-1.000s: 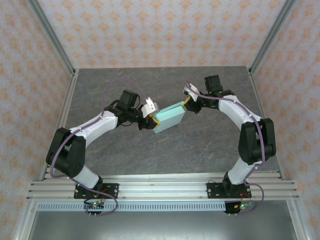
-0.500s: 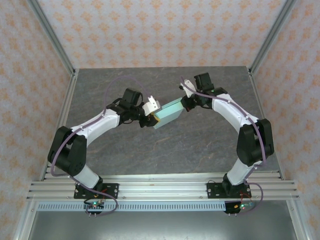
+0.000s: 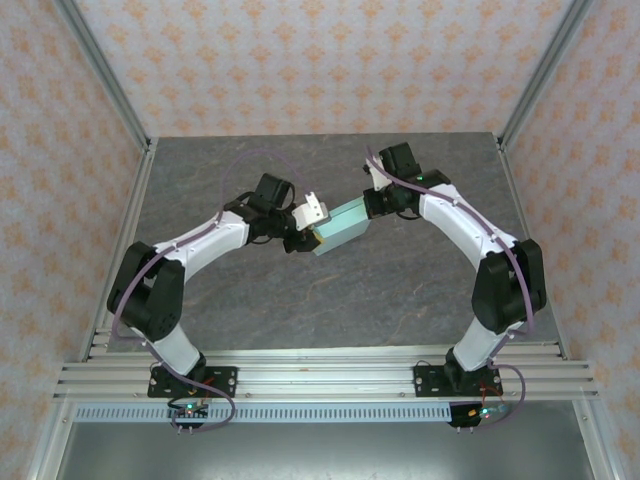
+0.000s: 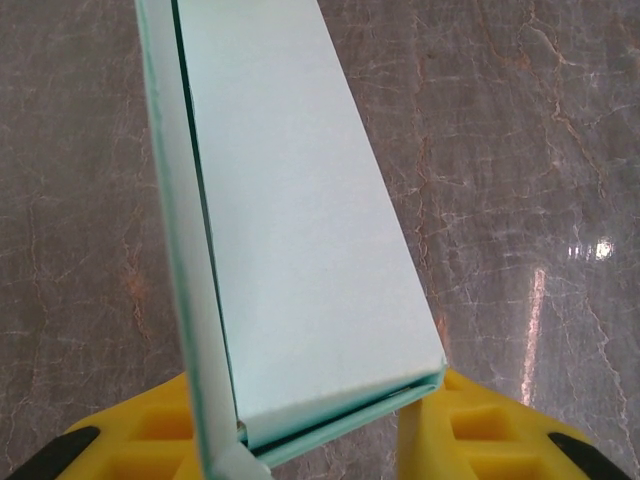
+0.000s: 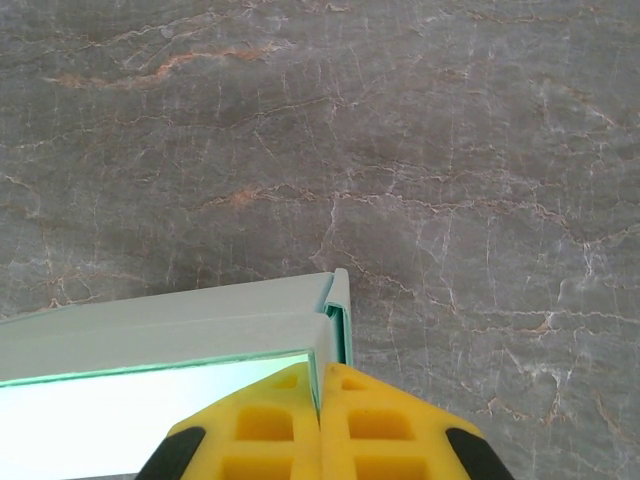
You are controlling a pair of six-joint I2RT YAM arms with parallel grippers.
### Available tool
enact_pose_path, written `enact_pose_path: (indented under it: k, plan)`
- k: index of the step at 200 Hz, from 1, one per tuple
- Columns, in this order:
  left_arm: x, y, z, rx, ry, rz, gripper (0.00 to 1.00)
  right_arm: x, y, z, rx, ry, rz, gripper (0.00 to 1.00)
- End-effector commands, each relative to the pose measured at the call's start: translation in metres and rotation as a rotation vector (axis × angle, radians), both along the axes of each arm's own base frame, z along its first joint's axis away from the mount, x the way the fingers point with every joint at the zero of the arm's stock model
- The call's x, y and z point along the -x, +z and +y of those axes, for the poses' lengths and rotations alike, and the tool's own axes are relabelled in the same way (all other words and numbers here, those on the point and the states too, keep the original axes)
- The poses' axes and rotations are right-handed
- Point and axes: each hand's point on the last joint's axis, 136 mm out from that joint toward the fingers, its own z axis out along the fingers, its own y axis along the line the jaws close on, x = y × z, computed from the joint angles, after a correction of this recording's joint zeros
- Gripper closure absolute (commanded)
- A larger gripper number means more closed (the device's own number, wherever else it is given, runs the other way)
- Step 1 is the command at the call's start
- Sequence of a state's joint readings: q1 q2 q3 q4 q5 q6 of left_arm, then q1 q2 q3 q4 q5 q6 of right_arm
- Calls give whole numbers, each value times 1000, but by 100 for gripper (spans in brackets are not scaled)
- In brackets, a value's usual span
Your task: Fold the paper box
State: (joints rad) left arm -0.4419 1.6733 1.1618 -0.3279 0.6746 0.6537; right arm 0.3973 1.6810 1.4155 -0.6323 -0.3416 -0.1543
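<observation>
The paper box [image 3: 340,226], a pale mint-blue shallow box, hangs above the table between both arms. My left gripper [image 3: 311,238] is shut on its near-left end. In the left wrist view the box [image 4: 300,200] runs away from the yellow fingers [image 4: 480,430], which hold it across its width, and a side flap [image 4: 185,300] stands slightly apart from the body. My right gripper [image 3: 368,208] is shut on the far-right end. In the right wrist view its yellow fingertips [image 5: 322,385] pinch a thin wall of the box [image 5: 200,325] at the corner.
The grey marbled table [image 3: 400,290] lies under the box. Aluminium posts [image 3: 105,75] and patterned walls close in the left, right and back sides. The rail [image 3: 320,375] holding both arm bases runs along the near edge.
The right gripper closed fully on the box's end wall. Both arms carried the box slightly toward the back and turned it more onto its edge.
</observation>
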Motion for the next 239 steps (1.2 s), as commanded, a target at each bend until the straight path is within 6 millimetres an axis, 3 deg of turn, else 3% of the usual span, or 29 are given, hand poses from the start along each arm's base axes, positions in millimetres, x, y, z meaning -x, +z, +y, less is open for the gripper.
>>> enact_pose_path:
  k: [1,143,239]
  plan:
    - [-9,-23,22,-133,94,42,68,12,18,3,-19,-29,29,96]
    - [-9,-44,28,-200,61,167,66,23,-29,-25,105,-12,88,96]
    - [-11,-53,33,-247,56,224,65,33,-45,-35,127,-15,103,97]
